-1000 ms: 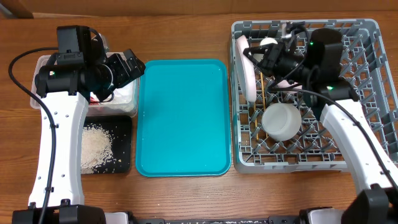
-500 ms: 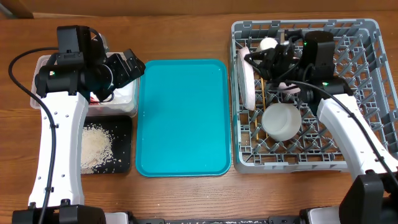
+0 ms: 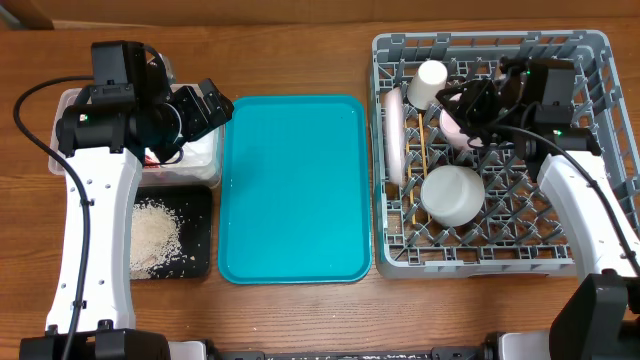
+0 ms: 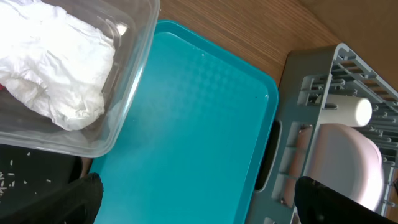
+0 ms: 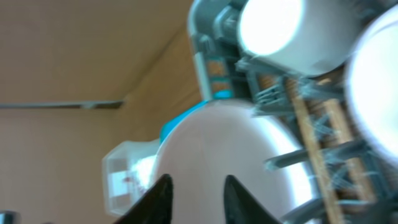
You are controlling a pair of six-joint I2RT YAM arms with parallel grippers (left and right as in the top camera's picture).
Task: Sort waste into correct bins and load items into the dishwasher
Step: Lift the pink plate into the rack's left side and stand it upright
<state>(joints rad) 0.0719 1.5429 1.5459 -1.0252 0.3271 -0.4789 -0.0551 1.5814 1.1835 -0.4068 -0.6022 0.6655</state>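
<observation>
Clearance across the wooden table (image 3: 300,40) is set by three blocks. The teal rectangular serving tray (image 3: 292,188) lies in the middle. The clear rectangular plastic tub (image 4: 127,81) and the shallow black rectangular tray (image 3: 200,215) sit just beside its left edge. The large square grey plastic dish rack (image 3: 590,55) sits just beside its right edge. Left arm reaches over the tub, with its end effector (image 3: 207,106) above the tub's right rim near the teal tray, fingers spread wide and holding nothing. The crumpled white paper napkin (image 4: 59,68) lies inside the tub, and loose white rice grains (image 3: 155,235) lie in the black tray. Right arm runs up the rack's right side and bends left, placing its end effector (image 3: 468,112) over the rear rows. Its fingers (image 5: 158,196) stand a narrow gap apart with nothing between them, though that view is blurred. The pink bowl (image 3: 453,130) sits just beside this end effector, partly hidden by it. The small white cup (image 3: 430,83) lies at rear left. The pale pink round plate (image 3: 394,135) stands on edge along the left wall. The two thin wooden chopsticks (image 3: 425,155) lie on the lattice between plate and bowl. The grey-white bowl (image 3: 452,194) sits toward the front.
</observation>
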